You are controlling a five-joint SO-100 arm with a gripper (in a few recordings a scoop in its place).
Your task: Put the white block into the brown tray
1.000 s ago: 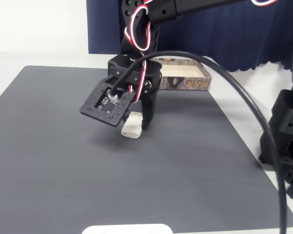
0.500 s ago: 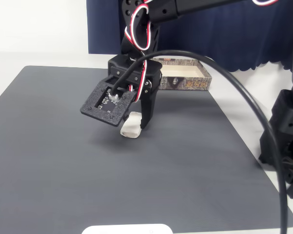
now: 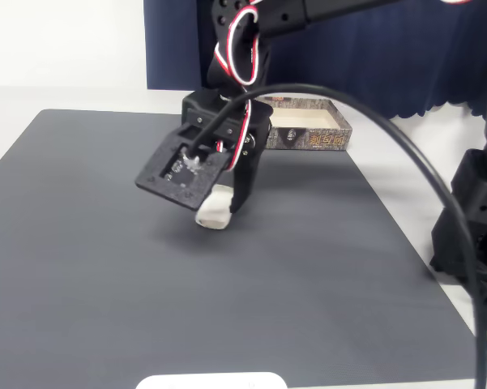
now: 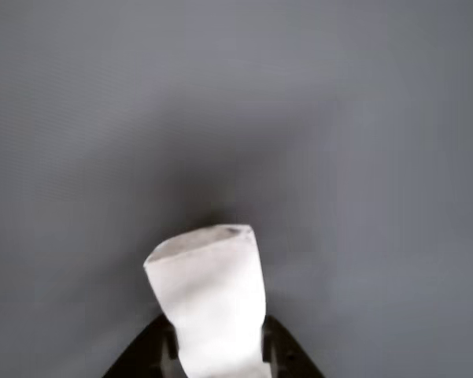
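Note:
The white block (image 3: pixel 214 211) hangs tilted just above the grey mat, held between the black fingers of my gripper (image 3: pixel 225 204). In the wrist view the same white block (image 4: pixel 212 303) sticks out from my gripper (image 4: pixel 217 356), whose jaws press on both its sides, and a dark shadow lies on the mat under it. The brown tray (image 3: pixel 308 128) sits behind the arm at the mat's far edge, its printed label facing the camera and its pale interior showing.
A dark grey mat (image 3: pixel 105 267) covers the table. A wide flat white slab (image 3: pixel 211 381) pokes in at the bottom edge. A thick black cable (image 3: pixel 421 186) arcs across the right side, beside a black arm base (image 3: pixel 474 219). A dark blue curtain hangs behind.
My gripper with the white block has kept its height and shifted a little to the left; the block's lower end sits clear of the mat.

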